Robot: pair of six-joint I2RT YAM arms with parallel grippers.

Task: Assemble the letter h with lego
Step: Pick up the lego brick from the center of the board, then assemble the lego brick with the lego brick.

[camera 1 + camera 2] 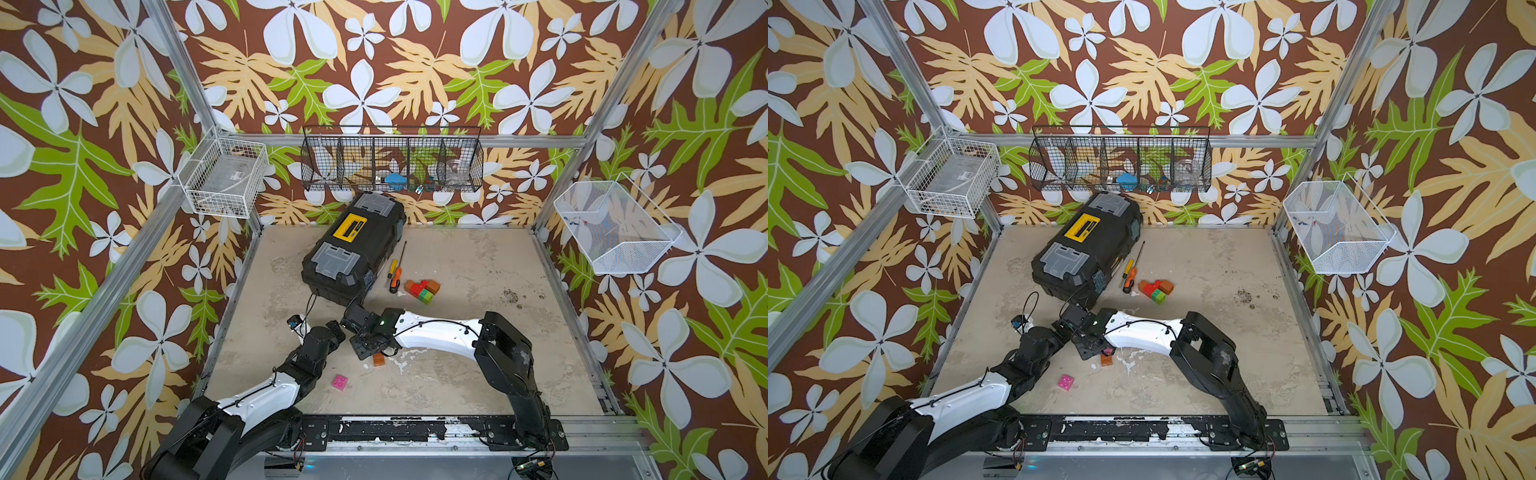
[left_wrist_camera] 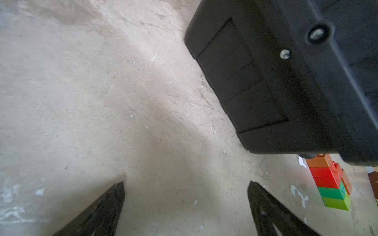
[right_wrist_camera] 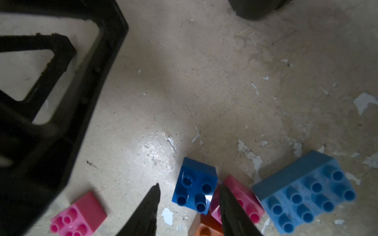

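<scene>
Lying between parted jaws of right gripper — blue brick.

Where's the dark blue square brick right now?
In the right wrist view, the dark blue brick sits on the table between the fingers of the right gripper, beside a pink brick, with the long light-blue brick just beyond.

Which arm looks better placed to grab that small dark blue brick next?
Likely the right. The right hand straddles the dark blue brick, a finger on either side. The left hand hangs wide open over bare table beside the black toolbox.
</scene>
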